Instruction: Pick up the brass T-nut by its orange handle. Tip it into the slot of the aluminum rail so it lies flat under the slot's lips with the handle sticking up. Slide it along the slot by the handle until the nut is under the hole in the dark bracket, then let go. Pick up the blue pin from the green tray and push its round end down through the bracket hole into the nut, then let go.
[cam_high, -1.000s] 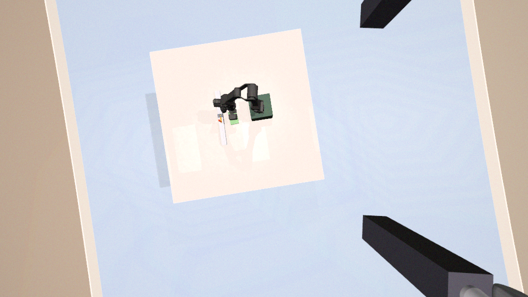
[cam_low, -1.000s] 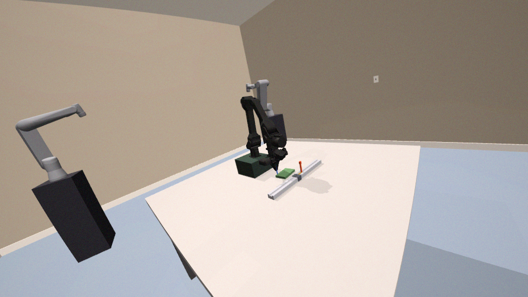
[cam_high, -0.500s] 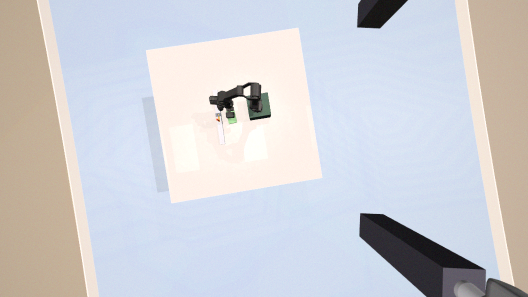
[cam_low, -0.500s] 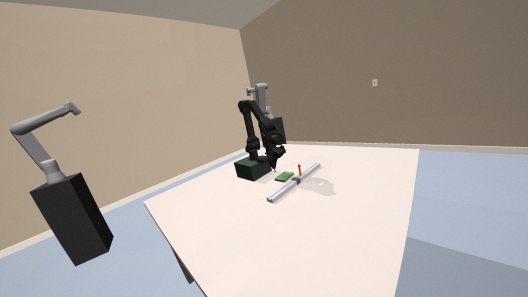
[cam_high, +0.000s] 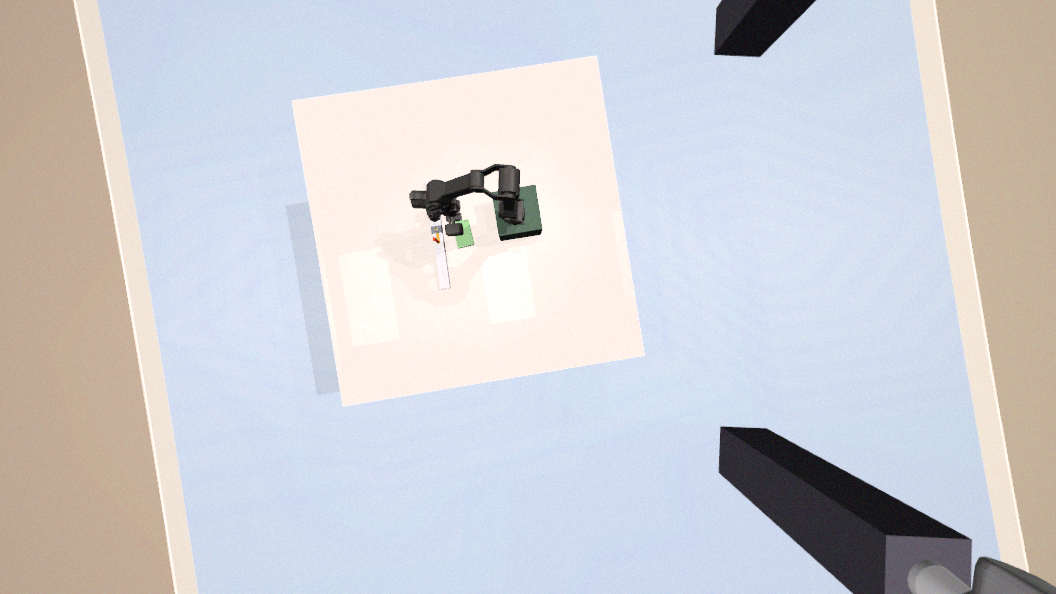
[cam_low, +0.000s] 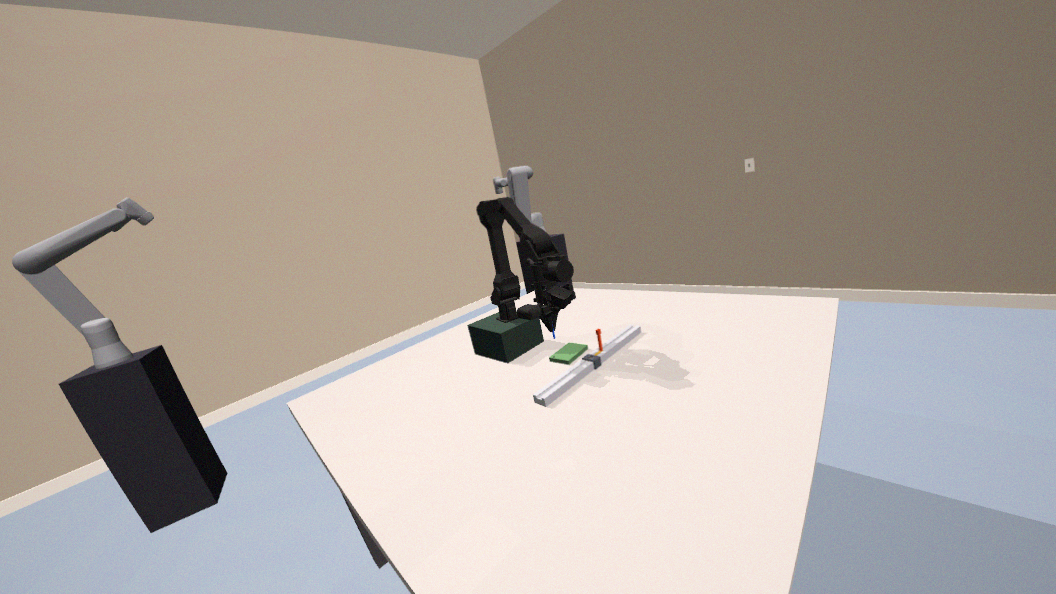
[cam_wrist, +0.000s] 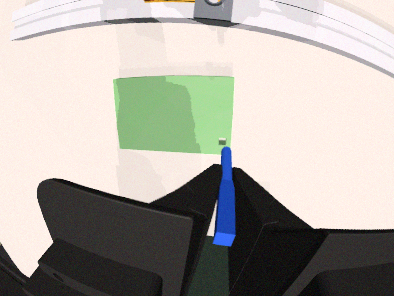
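No readable writing in view
The top, exterior and wrist views show no text, label, brand, number or sign that can be read; on the wall plate in the exterior view, any marking is too small to tell.

It looks like a robotics lab or test room: gray robot arms stand on dark pedestals around a pale table. Plain beige walls, one wall plate and a bluish floor surround it, and a black arm works at the table.
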